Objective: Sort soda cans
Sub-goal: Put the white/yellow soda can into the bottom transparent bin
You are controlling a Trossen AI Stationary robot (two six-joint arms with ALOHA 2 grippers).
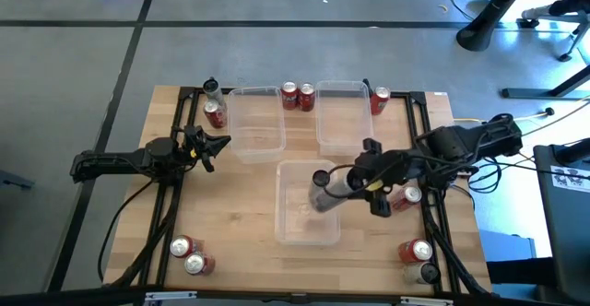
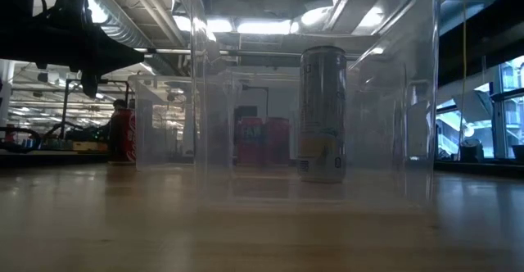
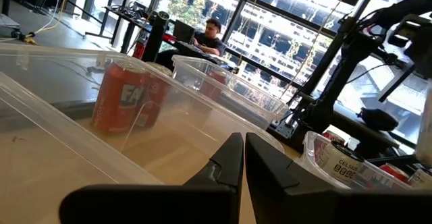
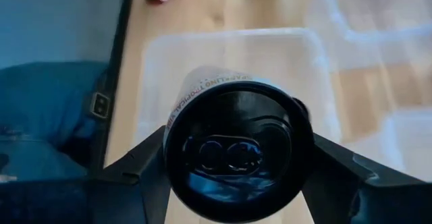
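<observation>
- the right hand [image 1: 324, 194] is gripping a grey can [image 1: 324, 195] between its fingers, holding it tilted in the air above the near bin [image 1: 307, 235], at the bin's 3 o'clock side.
- the left hand [image 1: 224, 143] is hanging with fingers pressed together at the worktop's [image 1: 240, 214] 9 o'clock side, just beside the far-left bin [image 1: 255, 126].
- red cans [image 1: 298, 96] are sitting at 12 o'clock between the far bins.

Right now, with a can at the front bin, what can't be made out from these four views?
- How high the gripped grey can is above the front bin floor: it is out of the low view.
- The can's label: mostly cut off in the right wrist view, whose end effector flanks it.
- Brand of the red cans: left wrist view, behind a bin wall.
</observation>
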